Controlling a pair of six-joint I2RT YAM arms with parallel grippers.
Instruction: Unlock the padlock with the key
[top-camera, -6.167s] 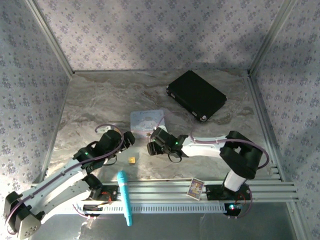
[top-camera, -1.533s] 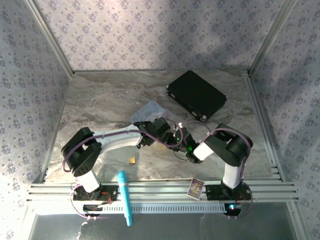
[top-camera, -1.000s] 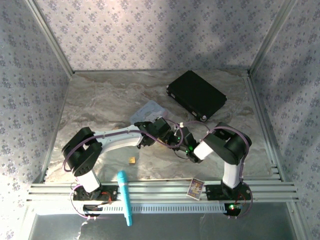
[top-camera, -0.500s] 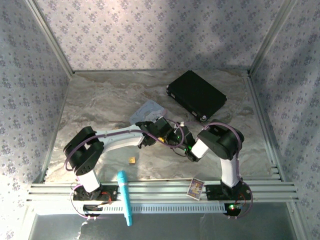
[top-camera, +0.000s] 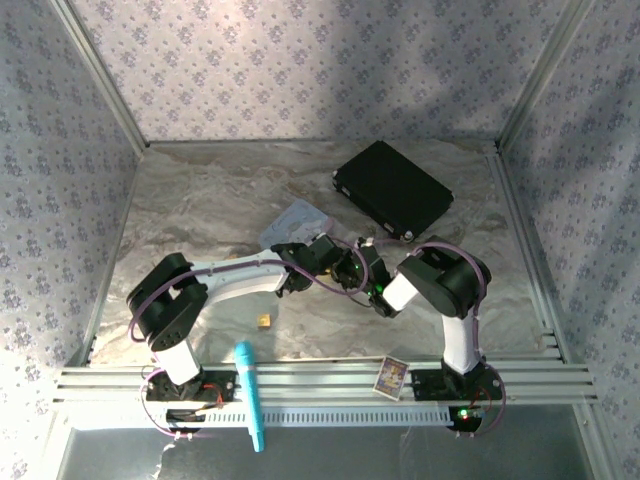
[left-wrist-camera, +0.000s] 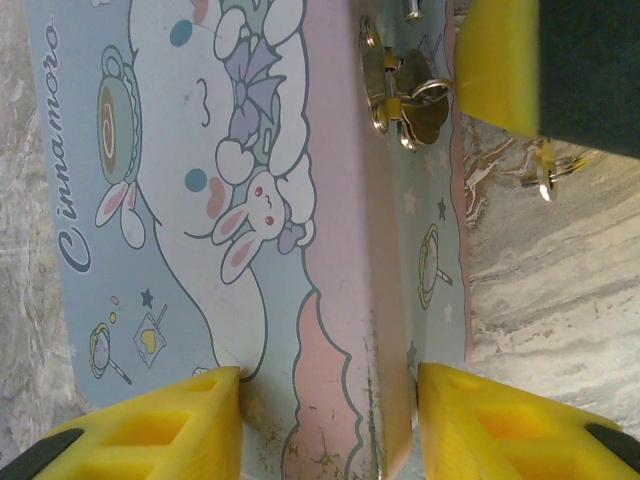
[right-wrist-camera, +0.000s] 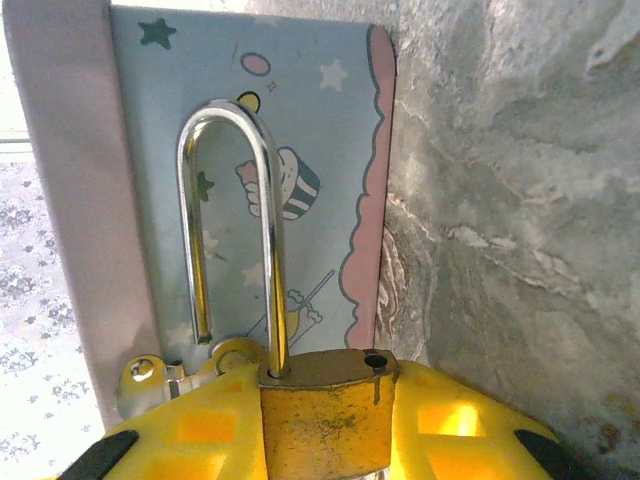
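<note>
At the bottom centre of the right wrist view, the small brass padlock (right-wrist-camera: 320, 420) with a silvery U-shaped shackle is clamped by the right gripper (right-wrist-camera: 325, 395), its yellow pads (right-wrist-camera: 450, 430) pinching the body on both sides. The shackle points up the frame. Its right leg is seated in the body and its left leg ends free just above it, with an empty hole at the body's top right.

Behind the shackle is the side wall of the pastel blue-and-pink cartoon tin box (right-wrist-camera: 300, 120), lying flat on the grey marbled table (right-wrist-camera: 500, 200).

In the left wrist view, the left gripper (left-wrist-camera: 330, 400) is at the bottom edge, its fingers partway apart across the tin's lower corner. Whether they press it I cannot tell. At upper right, small silvery metal bits (left-wrist-camera: 403, 98) glint just beside a right-gripper pad, too small to identify.

In the top view, both grippers meet at frame centre beside the tin. Well apart from them are a flat black rectangular case (top-camera: 392, 190) at upper right, and a tiny gold cube (top-camera: 264, 320) and a teal marker pen (top-camera: 250, 395) at lower left.
</note>
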